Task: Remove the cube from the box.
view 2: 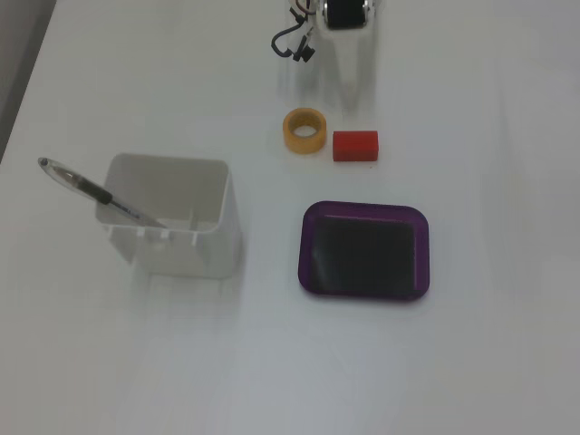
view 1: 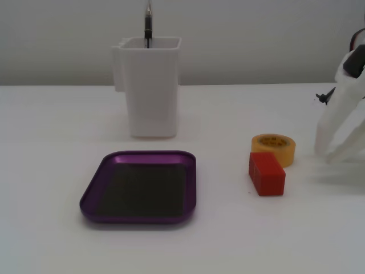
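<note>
The red cube lies on the white table, outside the box, touching or almost touching the yellow tape roll behind it. It also shows in the other fixed view, to the right of the roll. The purple box is empty, its dark bottom bare. My white gripper stands at the right edge, to the right of the cube and apart from it, its fingers closed and holding nothing. In the other fixed view the gripper is faint against the table, just above the cube.
A tall white container holding a pen stands behind the box. A loose black cable hangs by the gripper.
</note>
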{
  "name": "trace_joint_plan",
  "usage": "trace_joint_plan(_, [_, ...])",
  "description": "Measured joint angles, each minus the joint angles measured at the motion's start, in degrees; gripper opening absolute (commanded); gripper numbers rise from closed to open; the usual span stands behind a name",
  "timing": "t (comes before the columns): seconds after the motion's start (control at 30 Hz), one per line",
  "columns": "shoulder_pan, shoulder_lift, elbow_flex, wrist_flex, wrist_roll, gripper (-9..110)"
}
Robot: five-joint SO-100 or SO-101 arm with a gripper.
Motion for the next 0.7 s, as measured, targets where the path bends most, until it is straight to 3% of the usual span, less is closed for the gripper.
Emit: trace_joint_plan(0.7, [0.0, 0.0, 0.4, 0.0, 0.1, 0])
